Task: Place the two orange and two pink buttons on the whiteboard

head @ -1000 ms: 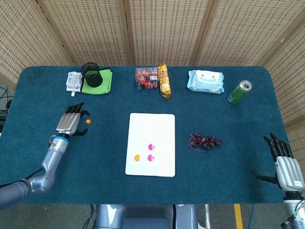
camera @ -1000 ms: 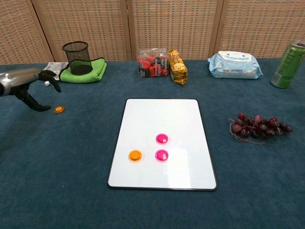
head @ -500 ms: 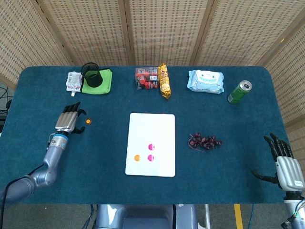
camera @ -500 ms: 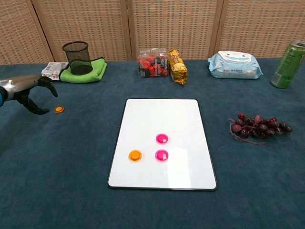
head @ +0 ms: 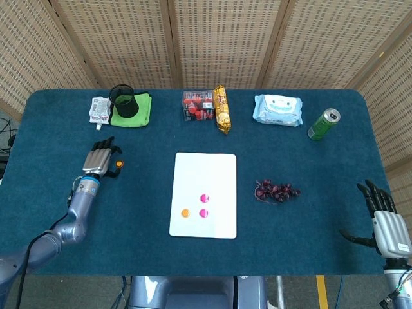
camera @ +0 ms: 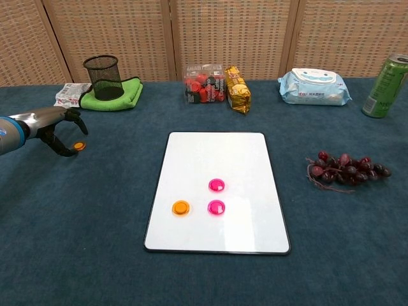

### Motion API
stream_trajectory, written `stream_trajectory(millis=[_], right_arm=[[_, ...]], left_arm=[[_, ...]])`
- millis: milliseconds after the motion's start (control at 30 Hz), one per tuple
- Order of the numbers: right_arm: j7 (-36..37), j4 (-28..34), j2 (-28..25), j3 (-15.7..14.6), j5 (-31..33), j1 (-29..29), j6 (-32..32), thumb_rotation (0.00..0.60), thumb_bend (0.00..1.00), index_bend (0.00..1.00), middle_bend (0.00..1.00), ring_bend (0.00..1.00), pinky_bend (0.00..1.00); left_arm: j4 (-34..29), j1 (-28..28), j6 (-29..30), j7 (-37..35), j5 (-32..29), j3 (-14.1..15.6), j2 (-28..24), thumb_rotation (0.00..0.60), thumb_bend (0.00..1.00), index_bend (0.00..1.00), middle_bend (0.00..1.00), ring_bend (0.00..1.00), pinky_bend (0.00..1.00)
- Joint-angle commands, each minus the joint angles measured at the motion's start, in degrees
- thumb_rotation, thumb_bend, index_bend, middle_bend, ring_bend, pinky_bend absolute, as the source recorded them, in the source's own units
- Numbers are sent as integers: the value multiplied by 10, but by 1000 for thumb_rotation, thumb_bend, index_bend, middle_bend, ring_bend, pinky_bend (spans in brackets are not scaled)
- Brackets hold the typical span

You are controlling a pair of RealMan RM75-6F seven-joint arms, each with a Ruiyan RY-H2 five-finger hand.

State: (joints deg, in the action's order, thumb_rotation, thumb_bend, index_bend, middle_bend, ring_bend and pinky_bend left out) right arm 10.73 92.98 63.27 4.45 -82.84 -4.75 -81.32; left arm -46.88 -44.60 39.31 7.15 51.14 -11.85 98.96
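Left hand (camera: 56,127) is curling over loose orange button (camera: 79,146), far left of whiteboard (camera: 217,159); grip unclear. Right hand (head: 385,222) is idling open, near right.

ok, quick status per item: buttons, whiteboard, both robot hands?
Whiteboard: flat on the table, holding three buttons.
Pink buttons: both on the whiteboard.
Orange button: on the whiteboard.
Second orange button: off the whiteboard, on the cloth, at the left robot hand's fingertips.
Left robot hand: curled around that button; grip unclear.
Right robot hand: open, idle.
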Motion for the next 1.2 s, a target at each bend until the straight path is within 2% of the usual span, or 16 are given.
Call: stream_trajectory(millis=[33, 167, 367, 1200], right_arm=[[0, 0, 0, 0, 0, 0, 0, 600, 73, 0, 0, 0, 0], [0, 0, 0, 0, 0, 0, 0, 600, 65, 0, 0, 0, 0], [0, 0, 0, 0, 0, 0, 1, 600, 65, 0, 0, 0, 0], [0, 2, -1, 0, 1, 0, 2, 600, 69, 0, 0, 0, 0]], left_arm=[[1, 2, 1, -4, 6, -3, 1, 600, 357, 285, 0, 0, 0], [-1, 5, 2, -6, 11, -5, -1, 600, 356, 312, 0, 0, 0], [2, 9, 1, -5, 12, -9, 3, 600, 359, 405, 0, 0, 0], [16, 9, -9, 31, -12, -25, 13, 600, 362, 408, 0, 0, 0]])
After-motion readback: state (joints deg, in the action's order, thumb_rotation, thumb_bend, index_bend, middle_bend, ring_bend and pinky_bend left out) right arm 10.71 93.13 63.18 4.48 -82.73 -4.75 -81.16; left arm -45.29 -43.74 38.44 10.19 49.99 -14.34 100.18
